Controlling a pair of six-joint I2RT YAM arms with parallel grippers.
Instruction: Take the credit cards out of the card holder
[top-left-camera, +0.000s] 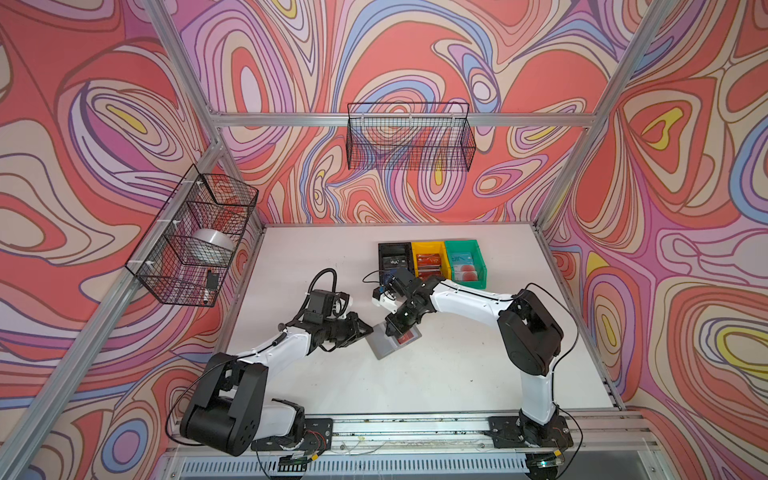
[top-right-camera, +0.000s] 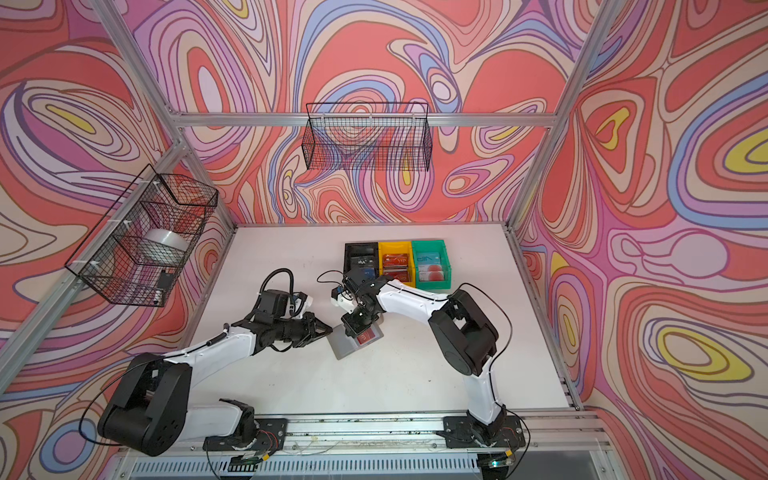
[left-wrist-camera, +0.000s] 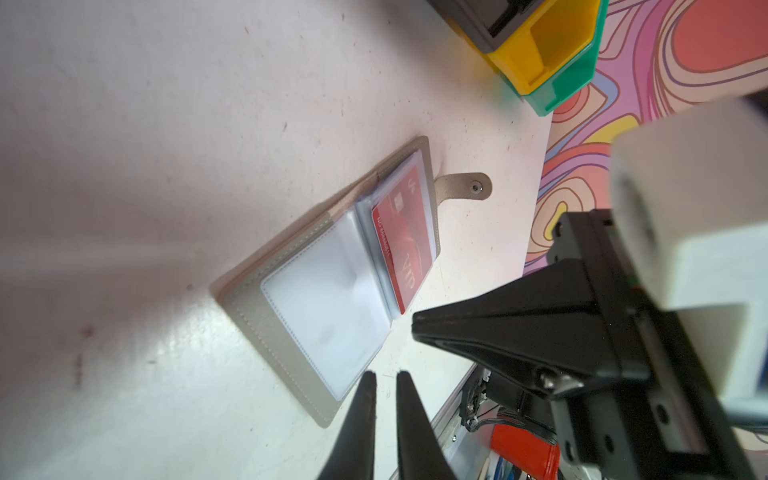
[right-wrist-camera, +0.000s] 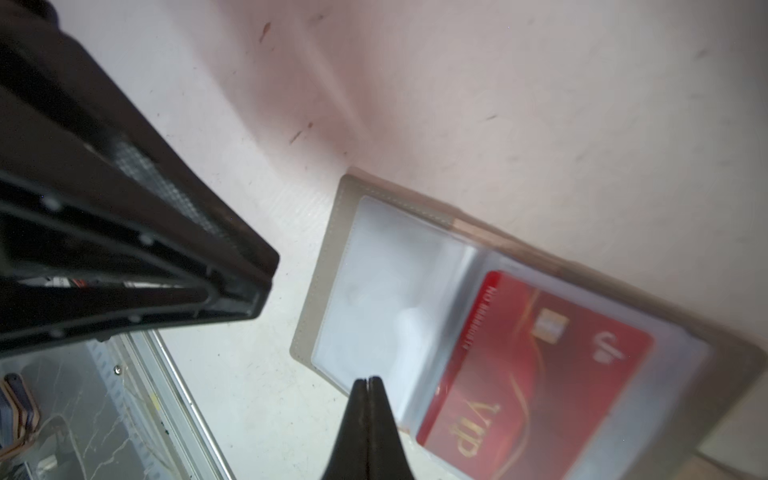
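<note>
OK, card holder (left-wrist-camera: 241, 300) lies open w/ red card (left-wrist-camera: 405, 245).

Grey-beige card holder (left-wrist-camera: 266, 332) mid-frame, red card (left-wrist-camera: 405, 249) with gold VIP lettering inside; upper right, black bin (left-wrist-camera: 465, 16), yellow bin (left-wrist-camera: 515, 62), green bin (left-wrist-camera: 577, 70); walls (left-wrist-camera: 706, 41) swirl coral, lilac, blue, yellow.

Open card holder (top-left-camera: 383, 348) on white table (top-left-camera: 316, 257), red card (top-left-camera: 405, 338) inside, left gripper (top-left-camera: 369, 331) just beside, right gripper (top-left-camera: 394, 331) above it
</note>
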